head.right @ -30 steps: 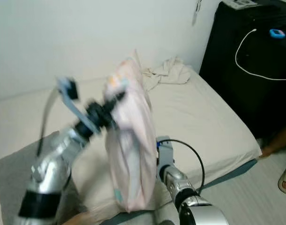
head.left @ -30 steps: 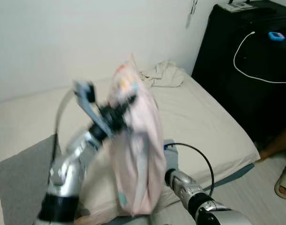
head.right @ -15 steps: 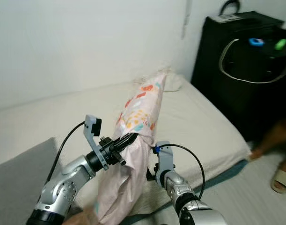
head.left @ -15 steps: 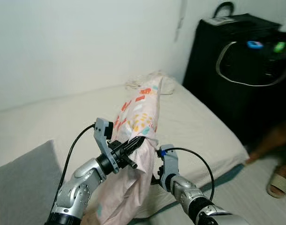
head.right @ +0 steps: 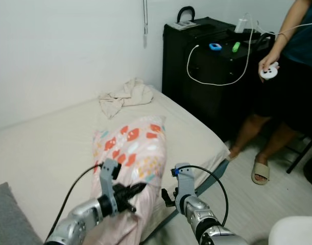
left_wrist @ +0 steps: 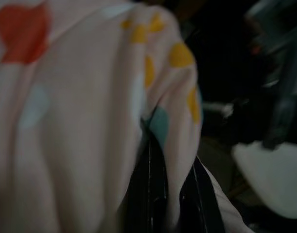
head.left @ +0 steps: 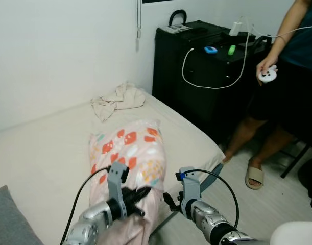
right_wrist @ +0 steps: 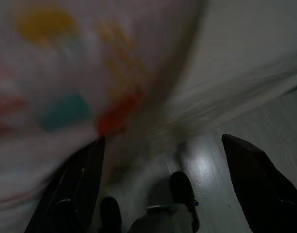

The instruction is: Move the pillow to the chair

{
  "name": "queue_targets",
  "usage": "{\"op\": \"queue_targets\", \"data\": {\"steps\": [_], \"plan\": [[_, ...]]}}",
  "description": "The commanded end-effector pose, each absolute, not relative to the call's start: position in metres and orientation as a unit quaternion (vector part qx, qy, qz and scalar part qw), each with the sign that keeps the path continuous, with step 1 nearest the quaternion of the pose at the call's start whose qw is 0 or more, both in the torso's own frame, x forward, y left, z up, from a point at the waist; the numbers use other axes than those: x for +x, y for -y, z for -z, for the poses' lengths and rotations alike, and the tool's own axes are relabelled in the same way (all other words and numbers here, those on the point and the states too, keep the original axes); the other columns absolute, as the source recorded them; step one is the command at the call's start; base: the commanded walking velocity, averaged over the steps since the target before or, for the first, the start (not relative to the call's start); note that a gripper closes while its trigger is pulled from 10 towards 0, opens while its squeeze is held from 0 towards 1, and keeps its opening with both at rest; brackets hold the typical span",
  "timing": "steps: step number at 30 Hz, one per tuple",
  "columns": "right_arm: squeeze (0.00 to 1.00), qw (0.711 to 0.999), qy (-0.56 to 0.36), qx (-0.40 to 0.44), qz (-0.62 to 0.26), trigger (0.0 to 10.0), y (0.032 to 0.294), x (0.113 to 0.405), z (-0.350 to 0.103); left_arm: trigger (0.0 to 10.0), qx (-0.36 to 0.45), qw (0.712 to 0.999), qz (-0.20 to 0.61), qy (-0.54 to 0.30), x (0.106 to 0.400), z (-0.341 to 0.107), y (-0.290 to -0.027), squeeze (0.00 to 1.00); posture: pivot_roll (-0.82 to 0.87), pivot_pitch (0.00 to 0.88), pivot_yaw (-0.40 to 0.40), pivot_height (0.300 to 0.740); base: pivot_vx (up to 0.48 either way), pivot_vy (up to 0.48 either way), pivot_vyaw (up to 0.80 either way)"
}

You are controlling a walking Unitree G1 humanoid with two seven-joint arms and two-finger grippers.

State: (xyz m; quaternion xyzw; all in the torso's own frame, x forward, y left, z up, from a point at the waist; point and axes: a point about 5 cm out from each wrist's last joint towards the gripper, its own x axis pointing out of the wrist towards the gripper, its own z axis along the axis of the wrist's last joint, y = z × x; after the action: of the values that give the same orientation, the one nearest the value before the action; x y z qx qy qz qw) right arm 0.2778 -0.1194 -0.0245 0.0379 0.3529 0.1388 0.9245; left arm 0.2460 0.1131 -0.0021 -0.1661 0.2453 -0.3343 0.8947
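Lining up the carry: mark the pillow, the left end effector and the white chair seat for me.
pillow [head.left: 126, 148], left eye view, on its patterned top face.
left end effector [head.left: 143, 194], left eye view, fingertips shut on the fabric.
white chair seat [head.right: 293, 232], right eye view, on its near edge.

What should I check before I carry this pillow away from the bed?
1. Left gripper hold: its fingers pinch a fold of the pillow cover. Ok.
2. Right gripper hold: fingers spread wide beside the pillow, nothing between them. Not ok.
3. Pillow lifted off the bed: it still lies on the bed. Not ok.
4. Path: a person stands by the black cabinet, one sandalled foot near the bed corner. Not ok.
5. Chair: a white rounded edge shows at lower right; whether it is the chair, cannot tell.
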Motion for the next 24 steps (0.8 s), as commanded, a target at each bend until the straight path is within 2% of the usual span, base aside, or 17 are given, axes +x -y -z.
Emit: {"op": "queue_targets", "data": {"steps": [1,3,7,18,24], "plan": [[0.00,0.919,-0.369,0.028,-0.139,10.0,0.120,0.272,0.030,10.0,-0.151,0.904,0.296,-0.269,0.242,0.014,-0.126,0.00,-0.11,0.040,0.007,0.740,0.000,0.000,0.00],[0.00,0.912,-0.387,0.015,-0.138,10.0,0.123,0.263,0.037,10.0,-0.141,0.906,0.245,-0.314,0.232,0.035,-0.137,0.00,-0.11,0.041,0.007,0.740,0.000,0.000,0.00],[0.00,0.902,-0.408,-0.003,-0.140,10.0,0.127,0.252,0.046,10.0,-0.141,0.904,0.196,-0.352,0.218,0.052,-0.145,0.00,-0.10,0.044,0.005,0.740,0.000,0.000,0.00],[0.00,0.891,-0.430,-0.016,-0.143,10.0,0.130,0.241,0.055,10.0,-0.153,0.891,0.143,-0.402,0.190,0.075,-0.146,0.00,-0.11,0.046,0.009,0.740,0.000,0.000,0.00],[0.00,0.885,-0.440,-0.019,-0.150,10.0,0.129,0.235,0.058,10.0,-0.160,0.890,0.137,-0.404,0.188,0.077,-0.145,0.00,-0.10,0.048,0.010,0.740,0.000,0.000,0.00]]}}
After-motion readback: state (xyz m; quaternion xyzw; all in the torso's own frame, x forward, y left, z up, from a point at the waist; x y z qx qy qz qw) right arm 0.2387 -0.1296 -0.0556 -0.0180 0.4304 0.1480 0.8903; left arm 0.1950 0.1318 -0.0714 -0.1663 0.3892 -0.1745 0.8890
